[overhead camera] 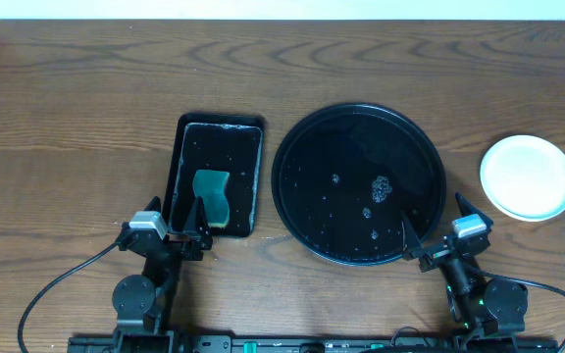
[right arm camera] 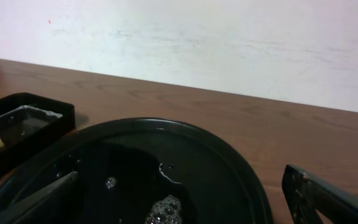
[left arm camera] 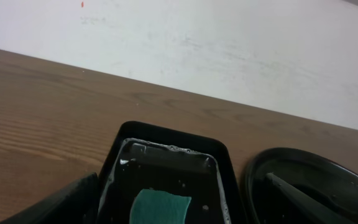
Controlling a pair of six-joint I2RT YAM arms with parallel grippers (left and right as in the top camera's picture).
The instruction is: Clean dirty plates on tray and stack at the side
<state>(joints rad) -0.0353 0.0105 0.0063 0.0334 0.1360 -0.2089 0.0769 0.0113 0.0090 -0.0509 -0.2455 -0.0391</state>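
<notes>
The round black tray lies at the table's middle with no plate on it, only water drops and a patch of soap bubbles. It also shows in the right wrist view and the left wrist view. The plates sit as one pale stack on the table right of the tray; how many are in the stack cannot be told. My left gripper is open and empty at the near end of the rectangular tray. My right gripper is open and empty at the round tray's near right rim.
A smaller rectangular black tray holding water and a green sponge lies left of the round tray, seen also in the left wrist view with the sponge. A pale wall stands behind the table.
</notes>
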